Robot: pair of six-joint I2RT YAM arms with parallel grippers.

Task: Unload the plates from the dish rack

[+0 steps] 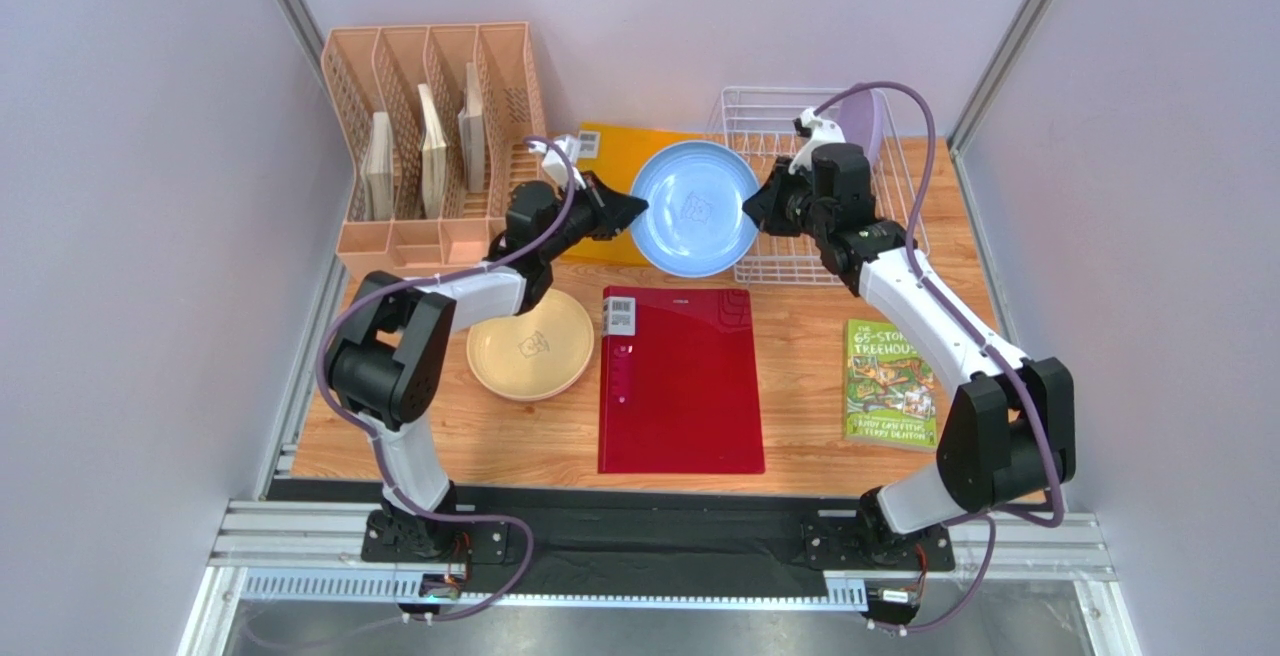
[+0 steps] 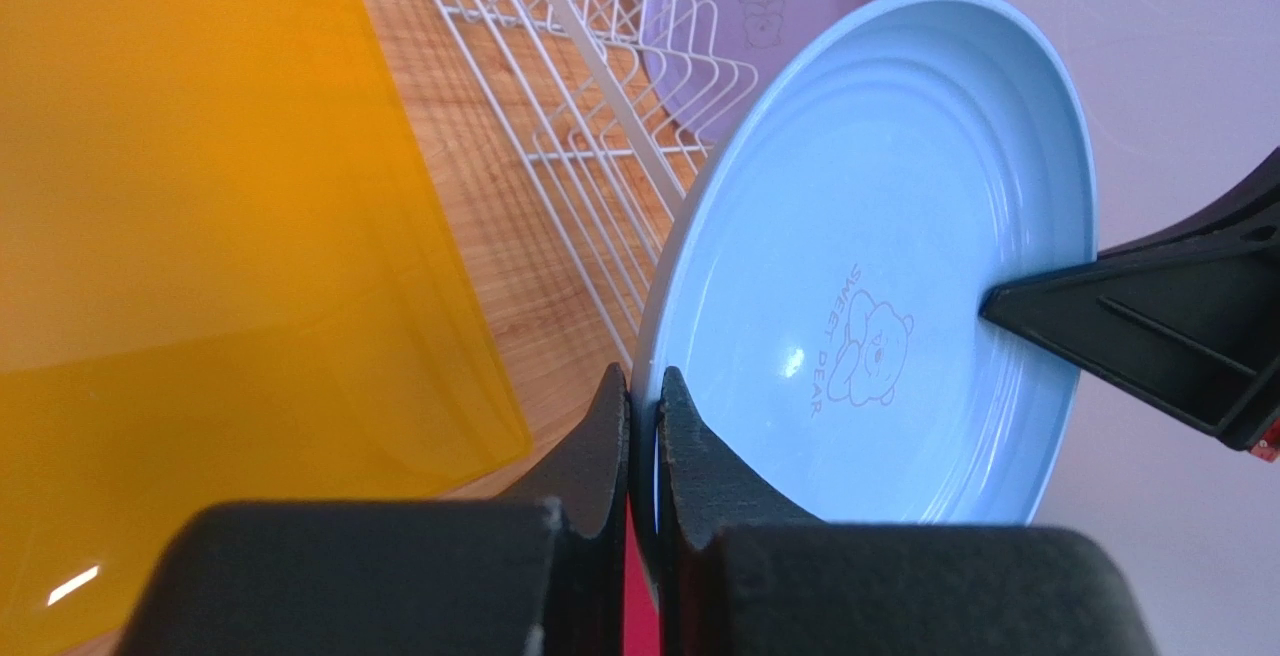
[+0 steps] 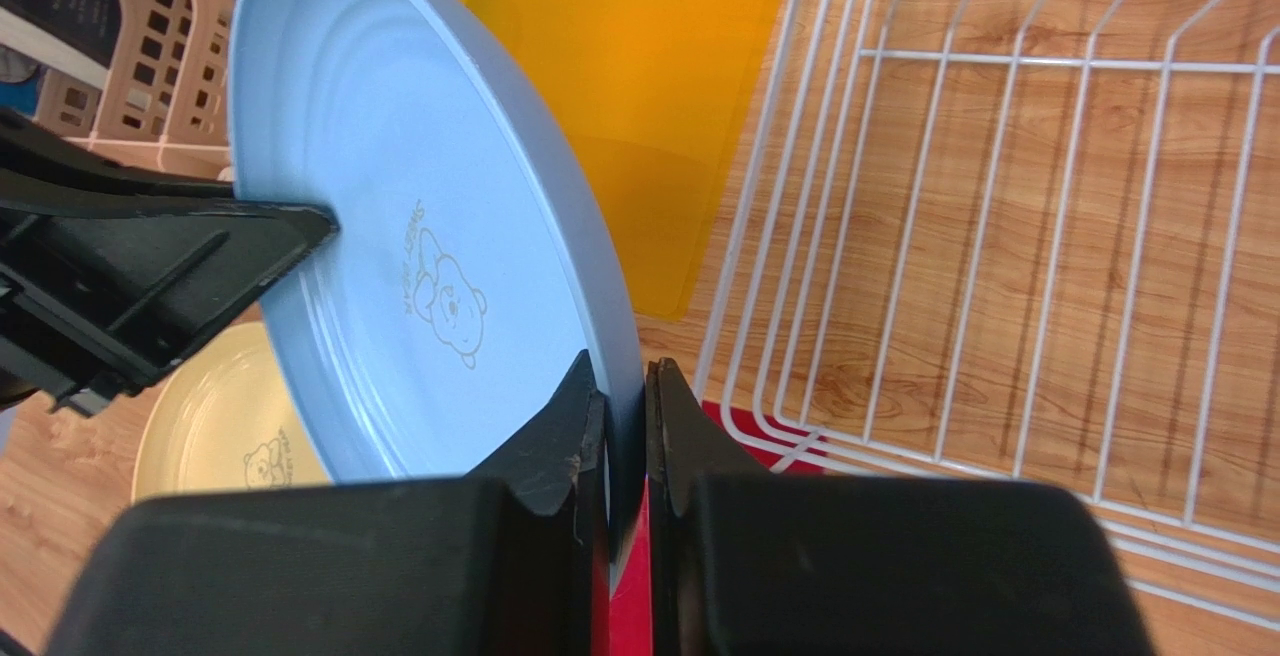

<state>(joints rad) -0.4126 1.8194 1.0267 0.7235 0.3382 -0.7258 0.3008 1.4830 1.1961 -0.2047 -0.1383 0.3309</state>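
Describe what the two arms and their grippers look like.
Both match. The left arm and right arm have white tube links between chunky black joints. A pale purple cable loops loosely along each. The left gripper and right gripper have matte black fingers tapering to wedge tips.

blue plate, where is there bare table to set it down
Bare wood shows in a strip between the red folder and the green book, and along the near edge below the yellow plate, left of the folder; both look narrower than the blue plate. The back is crowded: peach organizer, orange sheet, dish rack.
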